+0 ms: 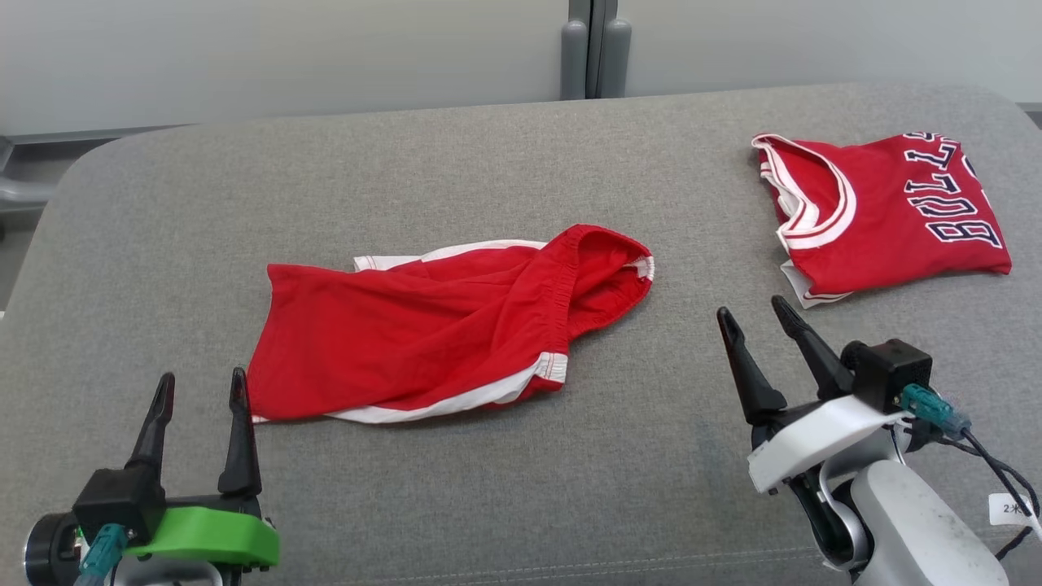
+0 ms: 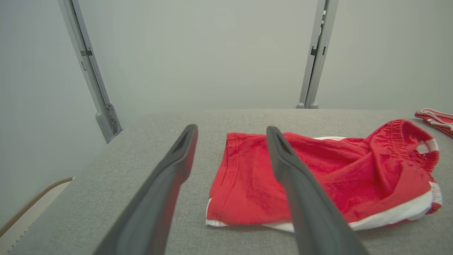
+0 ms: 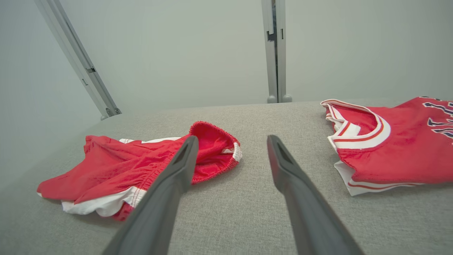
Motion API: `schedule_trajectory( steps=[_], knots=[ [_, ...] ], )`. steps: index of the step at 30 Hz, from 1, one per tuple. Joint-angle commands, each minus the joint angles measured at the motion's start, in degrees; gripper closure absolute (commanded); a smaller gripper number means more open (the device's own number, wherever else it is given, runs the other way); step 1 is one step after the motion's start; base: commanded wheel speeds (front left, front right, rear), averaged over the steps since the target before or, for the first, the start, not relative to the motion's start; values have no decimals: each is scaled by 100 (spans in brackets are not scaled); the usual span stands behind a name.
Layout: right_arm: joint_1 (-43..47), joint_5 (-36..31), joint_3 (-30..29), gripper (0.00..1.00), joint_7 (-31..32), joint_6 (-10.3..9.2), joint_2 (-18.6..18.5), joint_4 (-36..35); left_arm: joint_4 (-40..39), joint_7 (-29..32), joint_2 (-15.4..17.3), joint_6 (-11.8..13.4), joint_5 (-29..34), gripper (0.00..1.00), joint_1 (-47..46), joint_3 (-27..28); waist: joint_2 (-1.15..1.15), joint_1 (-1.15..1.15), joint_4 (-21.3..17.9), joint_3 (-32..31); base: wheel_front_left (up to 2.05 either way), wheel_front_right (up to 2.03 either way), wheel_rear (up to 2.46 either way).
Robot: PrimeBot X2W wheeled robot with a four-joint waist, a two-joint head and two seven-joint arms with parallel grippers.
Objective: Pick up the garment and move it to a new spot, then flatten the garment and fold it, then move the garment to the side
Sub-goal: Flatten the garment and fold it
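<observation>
The garment [image 1: 423, 334] is a pair of red shorts with white trim, lying loosely rumpled in the middle of the grey fabric surface [image 1: 488, 163], its elastic waistband turned up at the right end. My left gripper [image 1: 202, 376] stands open at the lower left, its fingertips just short of the shorts' left hem. My right gripper [image 1: 751, 308] is open too, off to the right of the shorts with bare fabric between them. In the left wrist view the shorts [image 2: 354, 177] lie just beyond my open left gripper [image 2: 230, 128]. The right wrist view has the shorts [image 3: 116, 166] left of my open right gripper [image 3: 231, 137].
A folded red jersey [image 1: 887, 212] with white trim and dark lettering lies at the far right, also seen as the jersey [image 3: 400, 148] and its edge [image 2: 435, 118]. A pale wall with grey vertical posts [image 1: 594, 49] stands behind the surface.
</observation>
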Motion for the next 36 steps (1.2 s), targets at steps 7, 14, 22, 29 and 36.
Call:
schedule_trajectory(
  steps=[7, 14, 22, 29, 36],
  knots=[
    [441, -545, -312, 0, -20, 0, 128, -54, 132, -18, 9, -37, 218, 0, 625, 197, 0, 0, -67, -347, 0, 0, 0],
    [713, -635, -476, 0, -19, 0, 180, -38, 216, -19, 97, -49, 277, 0, 831, 169, 0, 0, -53, -482, 0, 0, 0],
    [767, -670, -463, 0, -20, 0, 218, 14, 231, -19, 97, 57, 236, 0, 860, 239, 0, 0, -53, -483, 0, 0, 0],
    [726, -671, -483, 0, -20, 0, 246, -1, 120, -19, -3, 73, 93, 0, 869, 374, 0, 0, -83, -461, 0, 0, 0],
    [715, -667, -500, 0, -20, 0, 255, -16, 19, -19, -69, 101, 127, 0, 851, 437, 0, 0, -83, -457, 0, 0, 0]
  ],
)
